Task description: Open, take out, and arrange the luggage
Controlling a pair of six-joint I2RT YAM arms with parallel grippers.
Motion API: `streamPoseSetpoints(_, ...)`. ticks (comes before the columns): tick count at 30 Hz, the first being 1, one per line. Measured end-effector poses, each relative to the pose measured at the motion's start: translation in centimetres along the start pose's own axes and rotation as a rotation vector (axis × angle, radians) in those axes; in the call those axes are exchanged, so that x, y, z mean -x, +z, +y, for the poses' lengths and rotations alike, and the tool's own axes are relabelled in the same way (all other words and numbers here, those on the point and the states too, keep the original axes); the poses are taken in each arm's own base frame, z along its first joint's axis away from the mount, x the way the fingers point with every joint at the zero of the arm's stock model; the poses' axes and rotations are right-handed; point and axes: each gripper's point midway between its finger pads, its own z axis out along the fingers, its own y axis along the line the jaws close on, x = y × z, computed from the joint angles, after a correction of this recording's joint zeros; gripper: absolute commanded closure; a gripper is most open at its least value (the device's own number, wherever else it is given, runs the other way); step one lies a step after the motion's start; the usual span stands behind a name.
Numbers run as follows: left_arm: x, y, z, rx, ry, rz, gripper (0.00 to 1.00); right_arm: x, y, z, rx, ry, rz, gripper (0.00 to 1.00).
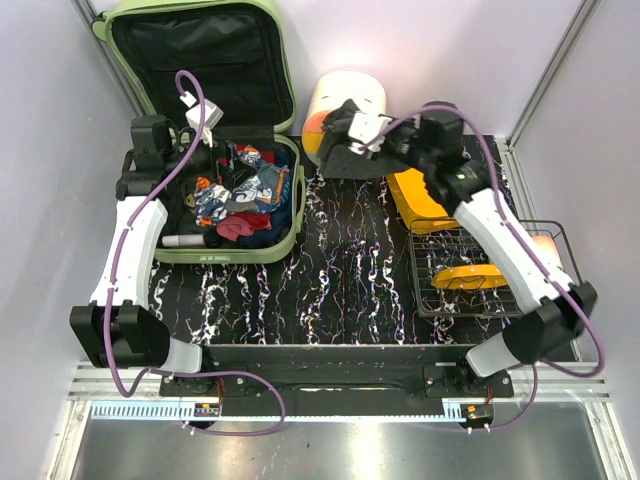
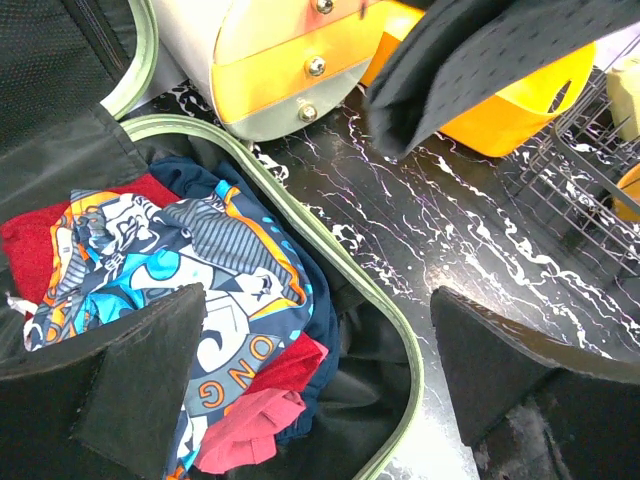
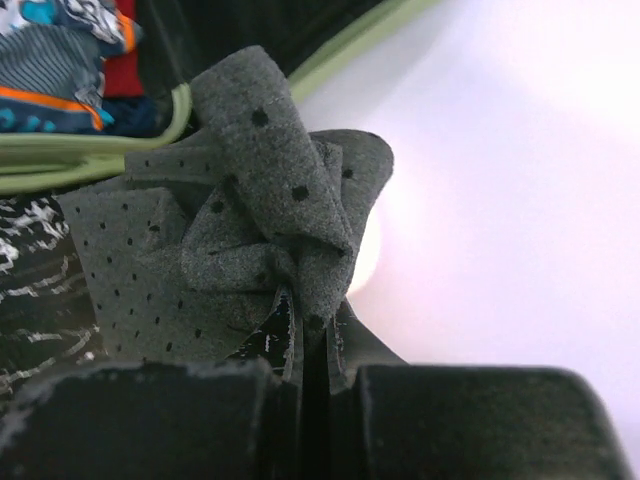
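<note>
The pale green suitcase [image 1: 285, 215] lies open at the back left, with its black-lined lid [image 1: 195, 50] standing up. Its lower half holds a heap of clothes [image 1: 240, 195]: a blue, white and orange printed garment [image 2: 200, 270] and red and pink pieces [image 2: 250, 430]. My left gripper [image 1: 228, 160] hangs open and empty over the clothes [image 2: 320, 370]. My right gripper [image 1: 345, 125] is shut on a dark grey dotted cloth [image 3: 250, 230]. It holds the cloth [image 1: 345, 160] in the air just right of the suitcase.
A cream-and-orange cylindrical box [image 1: 345, 100] stands behind the held cloth. An orange plastic bin [image 1: 415, 205] sits right of it. A black wire rack [image 1: 480, 265] with an orange item in it fills the right side. White walls close in the back and sides.
</note>
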Motion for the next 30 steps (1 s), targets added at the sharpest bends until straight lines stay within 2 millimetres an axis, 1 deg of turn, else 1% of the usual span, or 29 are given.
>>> streamPoseSetpoints(1,0.0,0.0,-0.1,-0.004,-0.006,-0.002,0.01,-0.1,-1.7,-0.9,-0.018,-0.008,0.004,1.0)
streamPoseSetpoints(3,-0.1,0.0,-0.4,-0.014,-0.022,-0.007,0.01,-0.6,-4.2,-2.2,-0.043,-0.02,0.019,1.0)
streamPoseSetpoints(4,-0.2,0.1,-0.5,-0.021,-0.031,-0.007,0.01,-0.8,-5.1,-2.6,-0.051,-0.024,0.026,1.0)
streamPoseSetpoints(5,-0.3,0.1,-0.6,-0.027,-0.042,-0.007,0.01,-1.5,-6.1,-3.3,-0.064,-0.026,0.047,1.0)
streamPoseSetpoints(7,-0.6,0.2,-0.8,-0.039,-0.065,-0.005,0.01,-3.0,-7.4,-4.3,-0.079,-0.031,0.078,1.0)
streamPoseSetpoints(8,-0.7,0.3,-0.9,-0.043,-0.073,-0.004,0.01,-4.1,-8.0,-4.8,-0.085,-0.032,0.101,1.0)
streamPoseSetpoints(11,-0.6,0.3,-1.2,-0.056,-0.088,-0.008,0.01,-7.2,-8.9,-5.3,-0.077,-0.031,0.154,1.0)
streamPoseSetpoints(12,-0.6,0.3,-1.2,-0.058,-0.09,-0.01,0.01,-8.6,-9.1,-5.6,-0.073,-0.031,0.176,1.0)
streamPoseSetpoints(13,-0.6,0.3,-1.2,-0.059,-0.091,-0.011,0.01,-9.5,-9.2,-5.7,-0.068,-0.034,0.185,1.0)
streamPoseSetpoints(16,-0.5,0.3,-1.3,-0.061,-0.097,-0.014,0.01,-13.0,-8.9,-6.0,-0.038,-0.037,0.206,1.0)
streamPoseSetpoints(22,-0.4,0.4,-1.3,-0.061,-0.101,-0.017,0.01,-18.6,-7.7,-6.9,0.022,-0.065,0.189,1.0)
streamPoseSetpoints(27,-0.6,0.5,-1.2,-0.06,-0.107,-0.012,0.01,-22.0,-6.0,-8.5,0.039,-0.106,0.142,1.0)
streamPoseSetpoints(30,-0.9,0.7,-0.9,-0.058,-0.115,-0.004,0.01,-23.3,-4.7,-9.1,0.036,-0.129,0.099,1.0)
